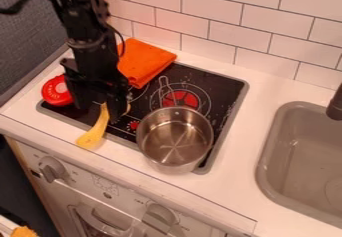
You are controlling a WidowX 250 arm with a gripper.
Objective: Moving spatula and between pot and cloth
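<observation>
The black gripper (100, 110) hangs low over the left part of the stove, open, its two fingers apart on either side of the upper end of the yellow spatula (97, 129). The spatula's broad end lies on the white counter at the stove's front edge; its upper part is partly hidden by the gripper. The orange cloth (148, 60) lies folded at the stove's back left corner, behind the gripper. A steel pot (175, 137) stands at the front right of the stove, its handle pointing back, to the right of the gripper and spatula.
A round red object (56, 91) sits at the stove's left edge, close beside the gripper. The grey sink (304, 156) is at the right, with a dark faucet (336, 105) over its edge. A white tiled wall (227, 23) runs behind the counter; oven knobs line the front.
</observation>
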